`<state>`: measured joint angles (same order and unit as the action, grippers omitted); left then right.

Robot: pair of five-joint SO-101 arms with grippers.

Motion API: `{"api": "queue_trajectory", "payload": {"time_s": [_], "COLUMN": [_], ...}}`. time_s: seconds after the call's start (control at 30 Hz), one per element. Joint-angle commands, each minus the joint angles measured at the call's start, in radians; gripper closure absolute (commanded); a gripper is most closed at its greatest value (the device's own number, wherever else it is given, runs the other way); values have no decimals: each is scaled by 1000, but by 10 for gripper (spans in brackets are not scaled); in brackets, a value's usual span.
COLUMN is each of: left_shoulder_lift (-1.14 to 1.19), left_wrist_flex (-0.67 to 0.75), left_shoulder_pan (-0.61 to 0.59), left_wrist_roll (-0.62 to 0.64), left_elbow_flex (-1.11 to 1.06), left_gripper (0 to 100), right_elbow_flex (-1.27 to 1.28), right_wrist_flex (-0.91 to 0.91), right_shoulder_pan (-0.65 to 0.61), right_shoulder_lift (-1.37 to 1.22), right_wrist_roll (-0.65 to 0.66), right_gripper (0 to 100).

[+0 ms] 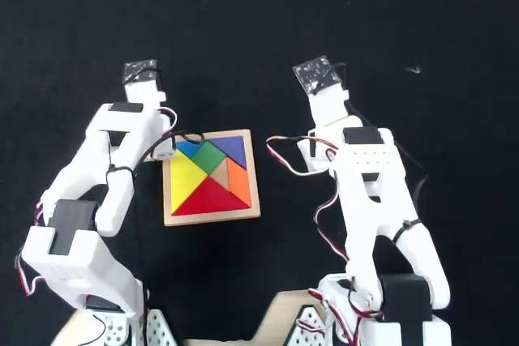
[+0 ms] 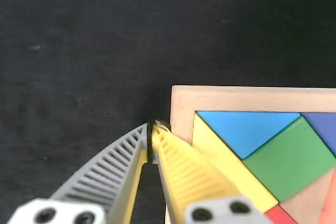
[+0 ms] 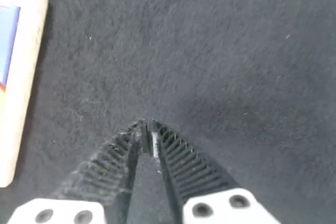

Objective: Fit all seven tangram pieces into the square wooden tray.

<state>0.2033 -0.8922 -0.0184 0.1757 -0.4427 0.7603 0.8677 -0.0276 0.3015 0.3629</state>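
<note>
The square wooden tray (image 1: 211,216) lies between the two arms with the coloured pieces flat inside it: yellow (image 1: 185,180), red (image 1: 211,198), orange (image 1: 238,181), green (image 1: 212,155) and blue (image 1: 231,149) among them. My left gripper (image 2: 152,129) is shut and holds nothing. Its tips rest just outside the tray's corner (image 2: 181,103), by the light blue triangle (image 2: 247,127). My right gripper (image 3: 147,127) is shut and holds nothing, low over the black cloth. It is a short way off from the tray's side rim (image 3: 21,77).
Black cloth (image 1: 422,54) covers the whole table, with open room behind the arms and to the right. Both arm bases (image 1: 381,313) stand at the near edge. Loose servo cables (image 1: 284,155) hang beside the tray's right side.
</note>
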Motion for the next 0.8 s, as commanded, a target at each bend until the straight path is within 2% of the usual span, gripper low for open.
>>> {"api": "queue_trajectory", "payload": {"time_s": [0.0,0.13,0.23,0.37,0.5,0.77], "left_shoulder_lift": [-3,-3,-44,-218,-480,-951], "left_wrist_flex": [6,6,-49,-229,-397,-370], "left_shoulder_pan": [24,28,-4,-39,-38,-47], "left_wrist_roll": [9,9,6,-12,-152,-186], "left_elbow_flex": [58,58,119,291,444,496], "left_gripper": [971,971,971,970,970,970], "right_elbow_flex": [-4,-4,-16,-82,-193,-504], "right_wrist_flex": [-18,-18,-12,58,187,519], "right_shoulder_pan": [8,8,15,11,8,8], "right_shoulder_lift": [50,50,61,110,222,490], "right_wrist_roll": [9,9,5,0,0,0], "right_gripper": [988,988,988,988,988,987]}}
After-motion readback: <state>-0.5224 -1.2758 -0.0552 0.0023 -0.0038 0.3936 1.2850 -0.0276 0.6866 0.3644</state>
